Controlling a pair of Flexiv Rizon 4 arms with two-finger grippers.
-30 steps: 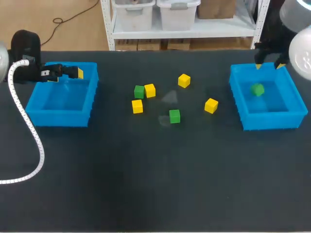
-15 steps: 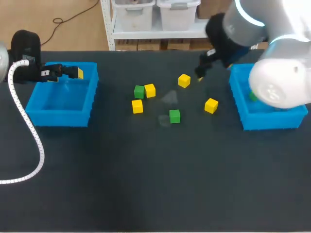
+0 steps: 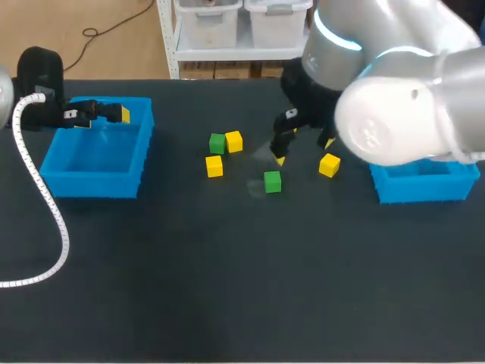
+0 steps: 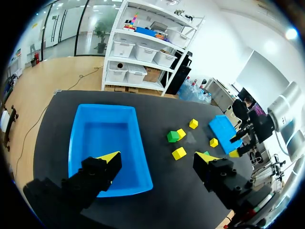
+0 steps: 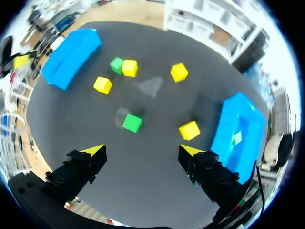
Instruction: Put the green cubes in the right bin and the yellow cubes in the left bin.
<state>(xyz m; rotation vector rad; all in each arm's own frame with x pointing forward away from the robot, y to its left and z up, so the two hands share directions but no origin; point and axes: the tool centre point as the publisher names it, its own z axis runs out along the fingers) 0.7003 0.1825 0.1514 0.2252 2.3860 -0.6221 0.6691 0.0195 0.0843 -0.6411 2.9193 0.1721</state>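
**A:** What sits nearest, and how would it handle?

**B:** The lone green cube (image 3: 272, 181); I'll place everything else by it. It looks small, rigid and light, with flat faces, so I judge it won't squash or roll, though a smooth face might slip under a skewed pinch. Take it from above on two opposite side faces, fingers squared to it, since it sits a little turned.

**A:** And the tool over it?

**B:** The right gripper (image 5: 143, 151) hangs above the table just beyond that cube; its fingers stand wide apart with nothing between them; the cube lies ahead of it, untouched.

**A:** What lies around?

**B:** The near yellow cube (image 3: 329, 164) is close on its right; the left yellow cube (image 3: 214, 166) is close on its left; both are a shade farther out. Beyond that on the left, the paired green cube (image 3: 217, 142) and the paired yellow cube (image 3: 233, 141) touch side by side, so only their free faces offer a hold. The far yellow cube (image 5: 178, 72) lies farthest beyond it.

**A:** The bins?

**B:** The right bin (image 3: 424, 186) is well to its right, with the binned green cube (image 5: 237, 138) inside. The left bin (image 3: 91, 182) is well to its left; the left gripper (image 4: 157, 157) hangs over its far rim, fingers spread wide, holding nothing.
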